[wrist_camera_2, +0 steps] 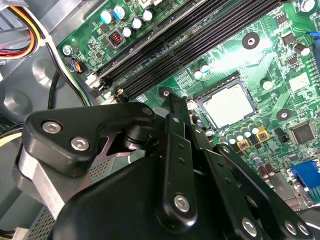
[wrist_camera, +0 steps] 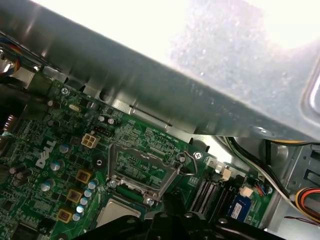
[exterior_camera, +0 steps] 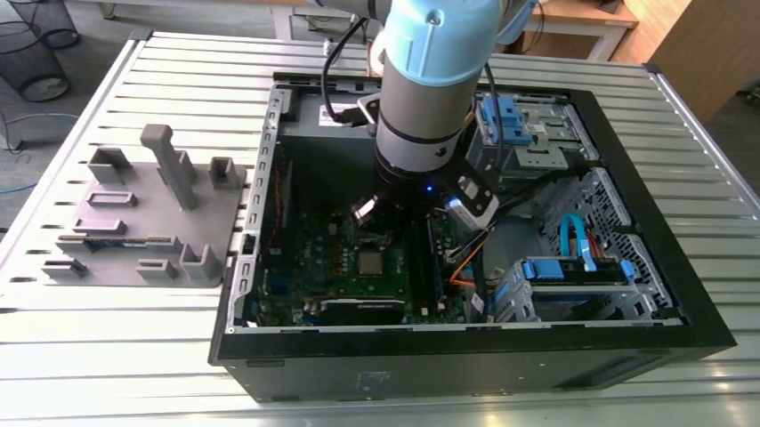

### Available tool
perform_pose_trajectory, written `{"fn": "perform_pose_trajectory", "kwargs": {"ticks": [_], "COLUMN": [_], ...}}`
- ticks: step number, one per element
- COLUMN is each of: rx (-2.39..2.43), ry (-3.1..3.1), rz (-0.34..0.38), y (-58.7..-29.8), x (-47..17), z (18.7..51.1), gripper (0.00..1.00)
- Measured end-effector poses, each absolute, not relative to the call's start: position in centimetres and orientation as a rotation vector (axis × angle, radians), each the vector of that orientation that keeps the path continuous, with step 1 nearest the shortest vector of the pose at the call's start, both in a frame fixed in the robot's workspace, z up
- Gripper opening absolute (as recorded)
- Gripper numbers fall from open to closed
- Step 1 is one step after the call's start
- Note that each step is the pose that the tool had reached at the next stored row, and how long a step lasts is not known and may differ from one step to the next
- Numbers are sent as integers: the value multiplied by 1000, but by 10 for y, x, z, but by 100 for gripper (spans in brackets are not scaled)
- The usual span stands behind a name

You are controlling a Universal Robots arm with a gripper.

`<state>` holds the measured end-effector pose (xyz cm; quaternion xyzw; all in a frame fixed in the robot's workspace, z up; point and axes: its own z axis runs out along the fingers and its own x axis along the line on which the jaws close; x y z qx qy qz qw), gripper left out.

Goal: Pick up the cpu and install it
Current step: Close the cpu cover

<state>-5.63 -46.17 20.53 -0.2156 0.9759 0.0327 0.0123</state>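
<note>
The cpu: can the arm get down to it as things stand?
Probably yes: the cpu lies bare in its socket, the hinged frame stands open, and the arm hangs close above the board.

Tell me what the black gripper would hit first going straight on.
Ahead of the gripper: probably the green motherboard beside the cpu's socket, near the socket's open frame and the memory slots; depth is unclear.

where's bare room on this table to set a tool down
The slatted table is bare in the exterior view's lower left, bordered by the grey fixture and the computer case, and in a strip at the case's right in that view. Inside the case it is crowded: the arm hangs over the motherboard, drive bays alongside.
</note>
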Motion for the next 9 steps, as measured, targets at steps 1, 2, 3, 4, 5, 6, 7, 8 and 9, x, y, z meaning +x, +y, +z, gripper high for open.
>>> {"fn": "perform_pose_trajectory", "kwargs": {"ticks": [1, 2, 3, 4, 5, 6, 7, 8, 9], "rx": [-672, -672, -672, -672, -672, -672, -672, -672, -672], "ry": [3042, 3042, 3042, 3042, 3042, 3042, 3042, 3042, 3042], "rz": [102, 102, 102, 102, 102, 102, 102, 102, 102], "y": [-462, -462, -462, -462, -462, -462, -462, -462, -462], "x": [-56, -56, -56, -56, -56, -56, -56, -56, -56], "z": [206, 206, 206, 206, 206, 206, 206, 207, 207], "gripper": [11, 11, 11, 11, 11, 11, 11, 11, 11]}}
